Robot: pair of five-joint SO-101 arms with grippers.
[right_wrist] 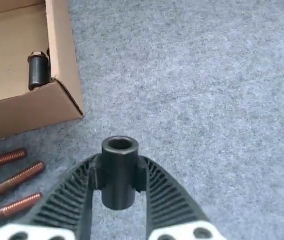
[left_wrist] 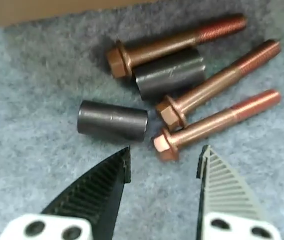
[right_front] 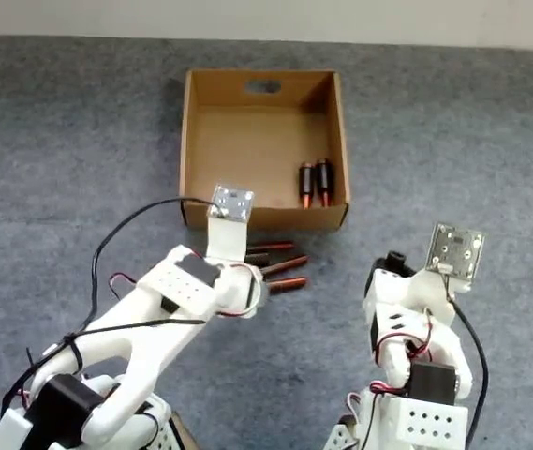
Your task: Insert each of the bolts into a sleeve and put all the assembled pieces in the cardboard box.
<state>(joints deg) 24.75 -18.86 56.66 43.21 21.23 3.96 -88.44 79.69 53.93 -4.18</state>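
While two assembled pieces point(right_front: 315, 183) already lie in the near right corner of the cardboard box point(right_front: 187, 150), three pairs are, by my count, left to join. Three bolts point(left_wrist: 216, 120) lie side by side on the table just in front of the box's near wall. Their long axes run roughly along that wall, with the threaded ends toward the table's right side. Two loose sleeves point(left_wrist: 113, 120) lie on their sides among the bolt heads, one touching the bolts and the other just beside them. My left pincer point(left_wrist: 164, 155) hangs above this group with its fingers spread and nothing between them. My right pincer point(right_wrist: 118, 167) is clamped on a third sleeve point(right_wrist: 118, 192) to the right of the bolts. That sleeve's long axis runs roughly upright between the fingers, with one open end facing up.
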